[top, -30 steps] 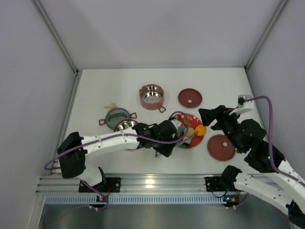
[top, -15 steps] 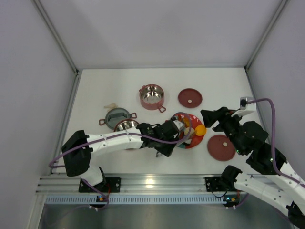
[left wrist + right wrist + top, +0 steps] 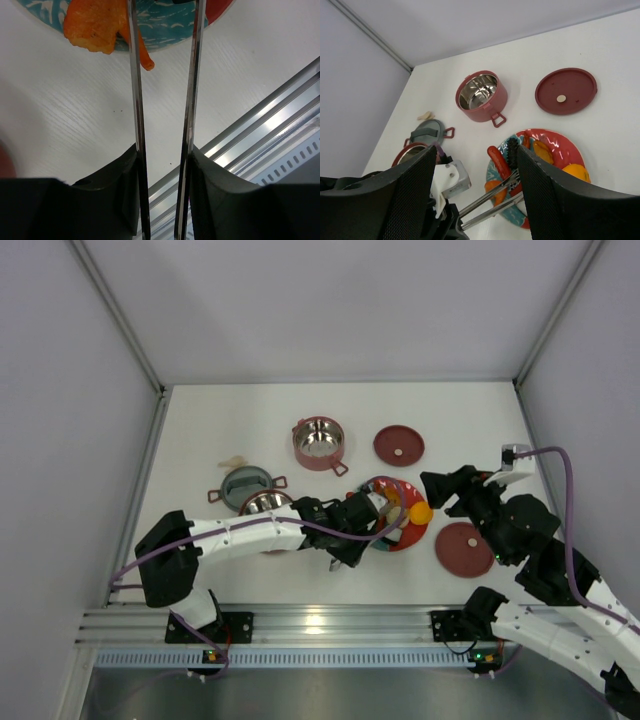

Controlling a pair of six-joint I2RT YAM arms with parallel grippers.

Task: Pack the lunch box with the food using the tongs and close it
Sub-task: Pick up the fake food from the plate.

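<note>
Left gripper (image 3: 164, 165) is clamped on the tongs (image 3: 136, 100), whose tips reach over the near-left edge of the red plate (image 3: 560, 142). They lie among the food there: an orange piece (image 3: 95, 27), a sausage (image 3: 498, 161) and an orange ball (image 3: 421, 511). Whether they pinch anything is unclear. Right gripper (image 3: 474, 152) hangs just right of the plate, fingers wide apart and empty. One pink pot (image 3: 318, 443) stands beyond the plate, and a second pot (image 3: 262, 503) is to its left.

The left arm (image 3: 240, 532) lay stretched low from its base at the near edge of the tabletop (image 3: 230, 420) toward the middle, with the gripper pointing steeply down. Its tool (image 3: 162, 165) had both fingers (image 3: 120, 180) pressed against the two arms of the tongs (image 3: 136, 100). The right arm (image 3: 545, 560) stood folded near the right edge, its tool (image 3: 474, 155) raised, jaws spread wide and gripping nothing.
</note>
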